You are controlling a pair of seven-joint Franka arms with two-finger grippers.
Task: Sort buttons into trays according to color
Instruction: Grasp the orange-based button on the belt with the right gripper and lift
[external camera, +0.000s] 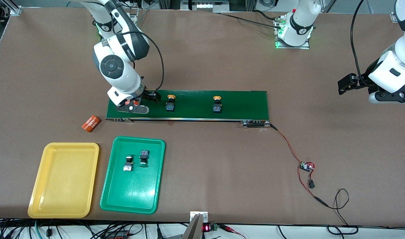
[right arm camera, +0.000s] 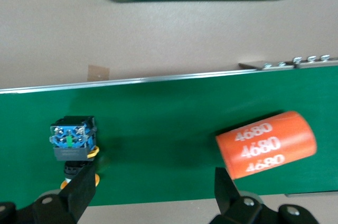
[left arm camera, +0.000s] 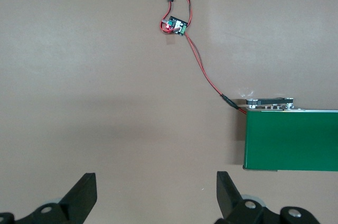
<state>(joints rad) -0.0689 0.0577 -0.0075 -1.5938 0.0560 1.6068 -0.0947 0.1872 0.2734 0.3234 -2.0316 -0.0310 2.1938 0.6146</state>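
Two yellow-capped buttons (external camera: 171,103) (external camera: 217,104) stand on the dark green belt (external camera: 196,109). Two more buttons (external camera: 128,162) (external camera: 144,157) lie in the green tray (external camera: 156,186), nearer the front camera. Beside it, the yellow tray (external camera: 64,179) holds nothing. My right gripper (external camera: 148,99) (right arm camera: 153,189) hangs open low over the belt's end toward the right arm. It sits between one yellow-capped button (right arm camera: 74,142) and an orange cylinder (right arm camera: 266,145), gripping nothing. My left gripper (external camera: 347,84) (left arm camera: 157,189) waits open over bare table past the belt's other end.
A second orange cylinder (external camera: 91,123) lies on the table between the belt and the yellow tray. A small circuit board (external camera: 306,166) (left arm camera: 177,25) with red and black wires trails from the belt's end (left arm camera: 293,139) toward the front camera.
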